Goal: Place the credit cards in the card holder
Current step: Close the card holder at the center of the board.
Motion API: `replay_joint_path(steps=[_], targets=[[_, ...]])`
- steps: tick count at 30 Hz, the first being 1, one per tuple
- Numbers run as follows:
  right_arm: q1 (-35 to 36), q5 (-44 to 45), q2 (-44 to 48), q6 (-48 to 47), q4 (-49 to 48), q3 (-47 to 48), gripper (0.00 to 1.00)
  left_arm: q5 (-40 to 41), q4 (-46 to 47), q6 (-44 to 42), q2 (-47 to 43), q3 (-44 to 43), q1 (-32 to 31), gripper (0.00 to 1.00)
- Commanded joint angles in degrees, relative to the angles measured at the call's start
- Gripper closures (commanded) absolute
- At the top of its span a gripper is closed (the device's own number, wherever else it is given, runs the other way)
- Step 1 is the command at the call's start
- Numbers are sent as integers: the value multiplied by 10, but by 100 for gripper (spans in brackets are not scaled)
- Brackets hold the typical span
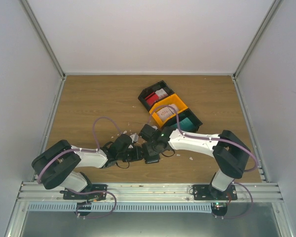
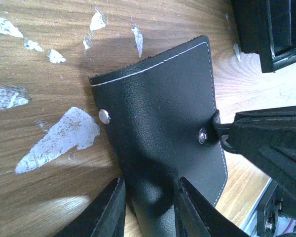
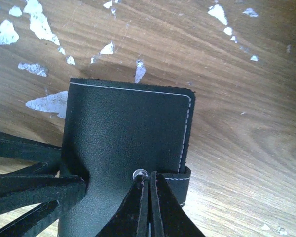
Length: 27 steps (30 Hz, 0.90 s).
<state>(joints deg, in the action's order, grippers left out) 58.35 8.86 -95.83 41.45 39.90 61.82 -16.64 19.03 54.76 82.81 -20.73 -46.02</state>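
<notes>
The card holder (image 2: 158,108), a black wallet with white stitching and metal snaps, lies closed on the wood between both arms. My left gripper (image 2: 150,207) is part open around its near end, with leather bulging between the fingers. My right gripper (image 3: 149,182) is shut, its tips pinching the snap strap (image 3: 185,177) at the wallet's side edge. In the top view both grippers meet at the table's middle and hide the wallet. The credit cards lie in the bins behind: a red one (image 1: 152,99), a whitish one (image 1: 168,112) and a teal one (image 1: 186,121).
A black bin (image 1: 149,91), a yellow bin (image 1: 160,117) and another black bin (image 1: 196,120) stand in a diagonal row behind the right arm. White flecks (image 2: 59,138) dot the wood around the wallet. White walls enclose the table on three sides.
</notes>
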Motion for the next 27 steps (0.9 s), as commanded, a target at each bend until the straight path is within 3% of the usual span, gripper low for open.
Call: replay_joint_path(steps=[1, 11, 20, 27], targets=[[12, 0, -21, -16, -11, 11, 100, 4, -61, 3, 24, 23, -4, 71], [23, 29, -51, -21, 2, 23, 99, 8, -58, 4, 25, 31, -4, 72], [25, 90, -52, 30, 52, 44, 100, 9, -58, 4, 26, 32, -4, 72], [25, 75, -50, 24, 33, 42, 99, 6, -54, 4, 28, 34, -4, 72]])
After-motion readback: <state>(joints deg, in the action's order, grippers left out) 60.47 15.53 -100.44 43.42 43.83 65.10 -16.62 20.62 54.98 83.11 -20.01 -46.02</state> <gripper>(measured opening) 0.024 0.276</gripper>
